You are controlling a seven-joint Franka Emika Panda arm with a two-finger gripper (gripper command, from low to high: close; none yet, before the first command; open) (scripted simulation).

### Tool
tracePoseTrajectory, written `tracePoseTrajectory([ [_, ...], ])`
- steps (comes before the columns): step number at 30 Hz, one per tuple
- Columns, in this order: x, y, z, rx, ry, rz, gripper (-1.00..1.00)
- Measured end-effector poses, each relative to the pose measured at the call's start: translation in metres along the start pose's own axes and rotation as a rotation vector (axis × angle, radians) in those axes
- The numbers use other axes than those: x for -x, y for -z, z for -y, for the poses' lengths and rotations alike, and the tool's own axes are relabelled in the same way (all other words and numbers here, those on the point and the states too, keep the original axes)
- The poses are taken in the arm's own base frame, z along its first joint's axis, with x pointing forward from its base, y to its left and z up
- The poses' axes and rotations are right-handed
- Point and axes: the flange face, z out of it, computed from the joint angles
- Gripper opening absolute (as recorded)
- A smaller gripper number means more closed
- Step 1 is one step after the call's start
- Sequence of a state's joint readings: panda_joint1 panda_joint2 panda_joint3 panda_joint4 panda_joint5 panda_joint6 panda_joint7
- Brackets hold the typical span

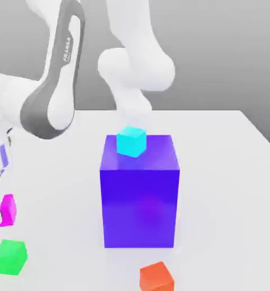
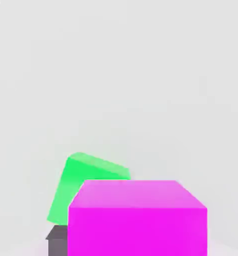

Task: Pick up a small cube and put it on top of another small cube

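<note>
Small cube (image 1: 8,210), plain magenta-pink, sits at the exterior view's left edge, partly cut off, just above the green cube (image 1: 9,257). My fingers are nearly shut, closed on it; my arm (image 1: 54,85) hides them.

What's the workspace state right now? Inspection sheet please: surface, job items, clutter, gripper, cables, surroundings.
Surface: white table, flat and bare between the blocks.
Job's things: magenta cube at the exterior view's left edge, close up in the hand view; green cube just in front of it.
Clutter: big blue-violet block mid-table with a cyan cube on top; orange-red cube in front of it.
Gripper: shut on the magenta cube.
Cables: nothing seen.
Surroundings: plain grey backdrop.
</note>
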State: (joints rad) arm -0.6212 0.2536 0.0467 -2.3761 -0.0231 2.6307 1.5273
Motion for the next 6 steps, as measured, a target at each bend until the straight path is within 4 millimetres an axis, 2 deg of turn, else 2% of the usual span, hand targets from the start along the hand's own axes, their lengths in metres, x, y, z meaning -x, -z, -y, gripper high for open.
tracePoseTrajectory([
  [2, 0.002, -0.027, 0.001, 0.0, 0.009, 0.0, -1.0],
  [3, 0.002, -0.035, 0.001, 0.0, 0.01, 0.0, 1.0],
  [6, 0.002, -0.035, 0.001, 0.0, 0.01, 0.0, 1.0],
])
